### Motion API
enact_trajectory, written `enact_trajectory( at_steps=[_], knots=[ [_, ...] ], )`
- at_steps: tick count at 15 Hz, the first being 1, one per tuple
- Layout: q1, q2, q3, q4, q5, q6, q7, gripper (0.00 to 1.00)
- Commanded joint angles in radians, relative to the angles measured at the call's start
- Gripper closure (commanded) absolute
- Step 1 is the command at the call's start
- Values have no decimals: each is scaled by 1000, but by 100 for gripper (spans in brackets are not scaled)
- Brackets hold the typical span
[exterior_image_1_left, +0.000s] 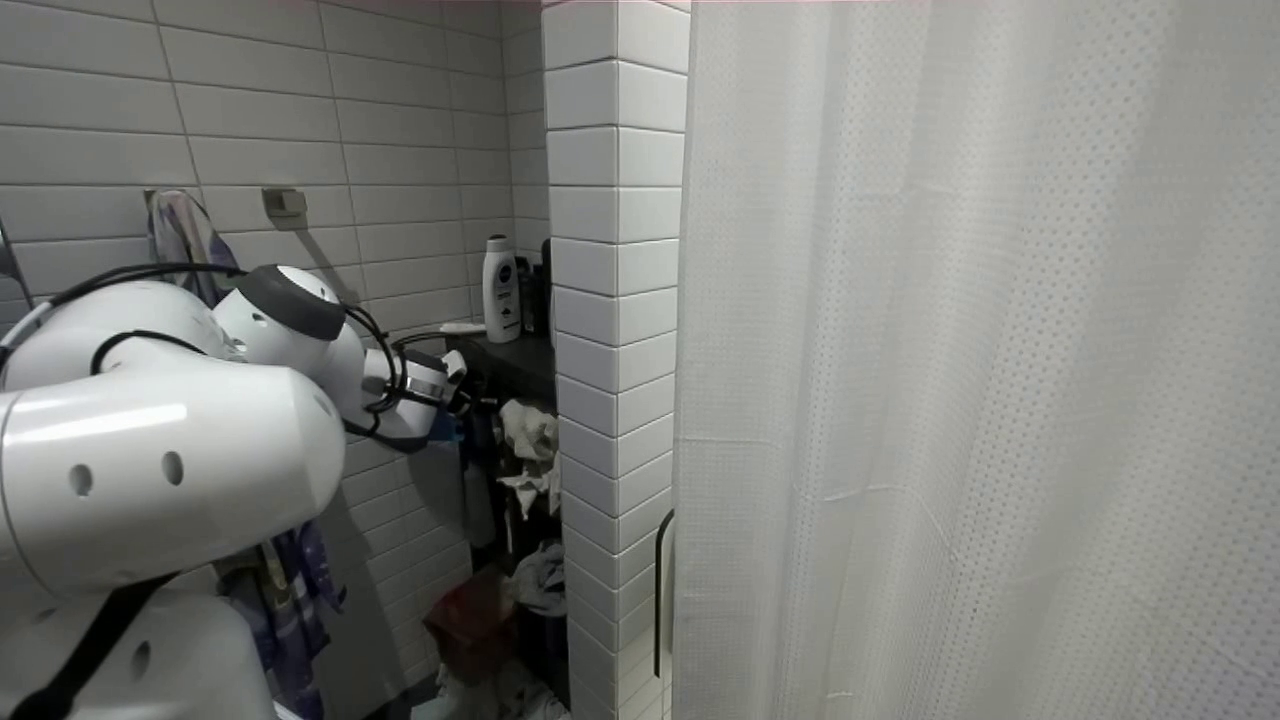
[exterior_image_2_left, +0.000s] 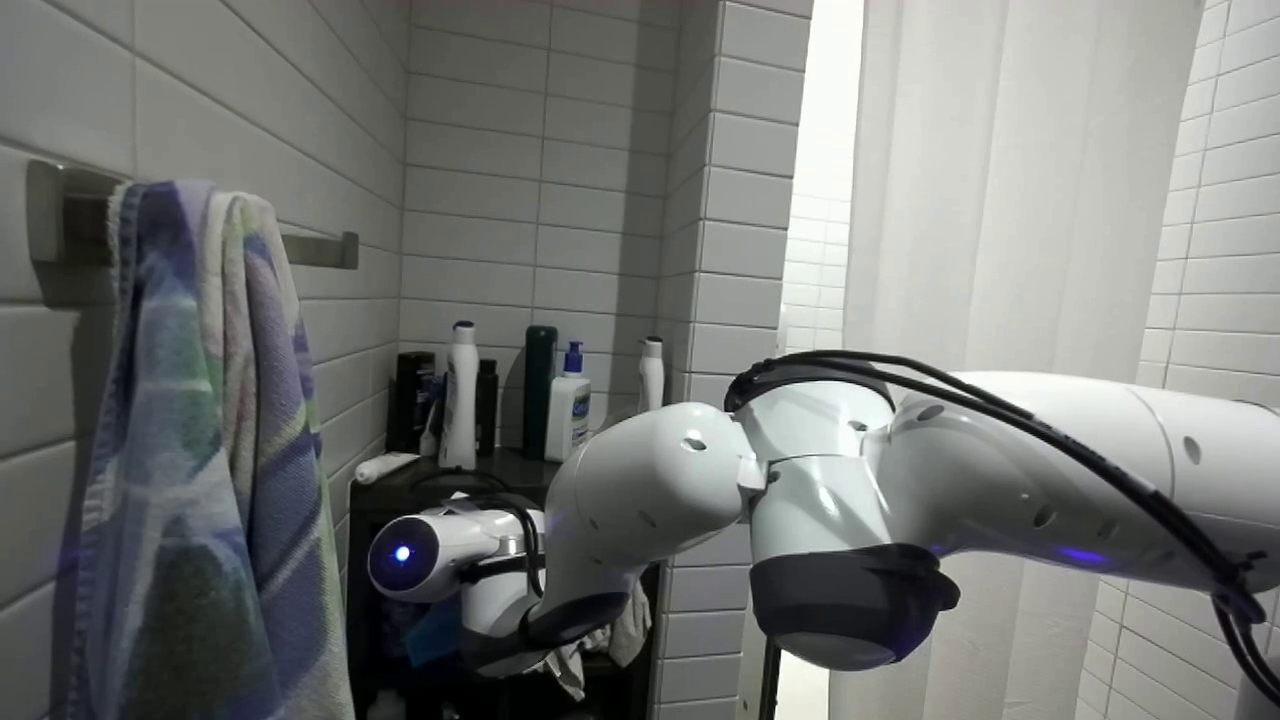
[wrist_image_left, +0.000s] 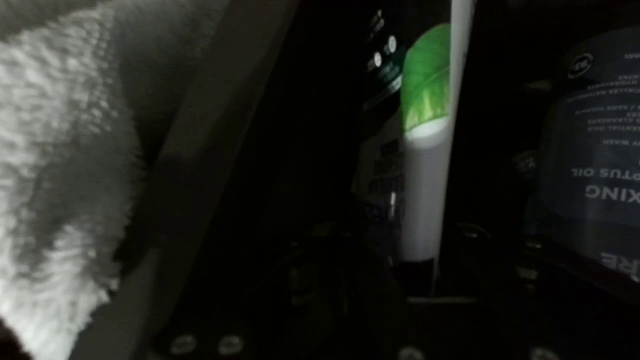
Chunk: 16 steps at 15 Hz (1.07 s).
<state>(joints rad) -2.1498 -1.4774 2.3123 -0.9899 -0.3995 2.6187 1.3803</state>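
The container, white with a green end, showed at two o'clock in the wrist view, a thin pale edge running along its three o'clock side. At three o'clock I saw a dark bottle, its lettering upside down there, and at nine a fluffy cloth. The pincer was partly spread and opening wider. In an exterior view it was just below the edge of the shelf, with a white bottle upright on top at twelve o'clock from it, a pale cloth near at four, the arm at nine, and at three, past a tiled pillar, the curtain. In an exterior view a towel hung at nine o'clock.
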Motion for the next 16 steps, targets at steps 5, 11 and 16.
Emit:
enact_trajectory(
  at_steps=[5,11,16],
  knots=[
    [0,0,0,1,0,-2,0,64],
    [11,13,7,-17,4,-14,-4,28],
    [32,21,9,-28,7,-46,-9,0]
  ],
)
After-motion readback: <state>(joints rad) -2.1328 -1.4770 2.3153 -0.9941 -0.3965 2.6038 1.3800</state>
